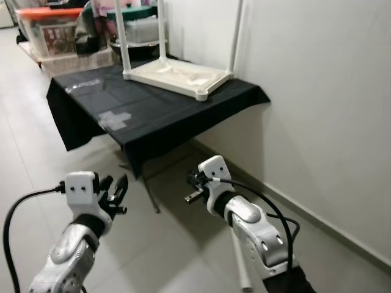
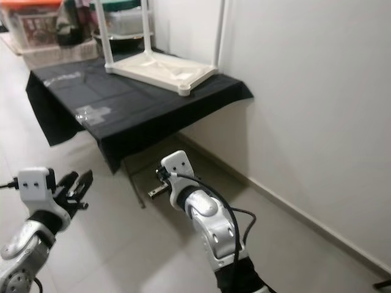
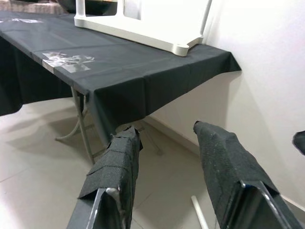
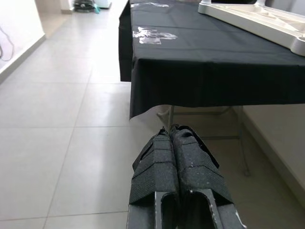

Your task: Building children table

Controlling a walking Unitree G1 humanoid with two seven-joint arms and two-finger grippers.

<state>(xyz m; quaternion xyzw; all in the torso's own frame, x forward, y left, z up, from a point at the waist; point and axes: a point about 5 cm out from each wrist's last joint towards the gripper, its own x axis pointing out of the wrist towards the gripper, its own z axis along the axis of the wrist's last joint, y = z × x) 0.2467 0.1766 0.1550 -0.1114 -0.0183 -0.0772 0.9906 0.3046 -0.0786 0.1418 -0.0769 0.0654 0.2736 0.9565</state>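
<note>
So the white plastic children's table is flipped upside down on a folding table draped in a black cloth, pushed against the pale wall on the right. Three of its thin white legs point straight up; the near corner has just an empty socket. A patch of clear shiny tape is stuck on the cloth near the left front edge, and another strip sits further back.

Both arms are held out low in front of the robot, over the grey tiled floor and short of the black-draped table. The left gripper has its cloth-wrapped black fingers spread apart, holding nothing. The right gripper has its fingers pressed together with nothing between them, aimed toward the cloth's hanging edge.

A loose white rod, looks like the fourth leg, lies on the floor by the robot's right arm, near the wall. Clear storage bins with an orange lid are stacked far off behind the table.
</note>
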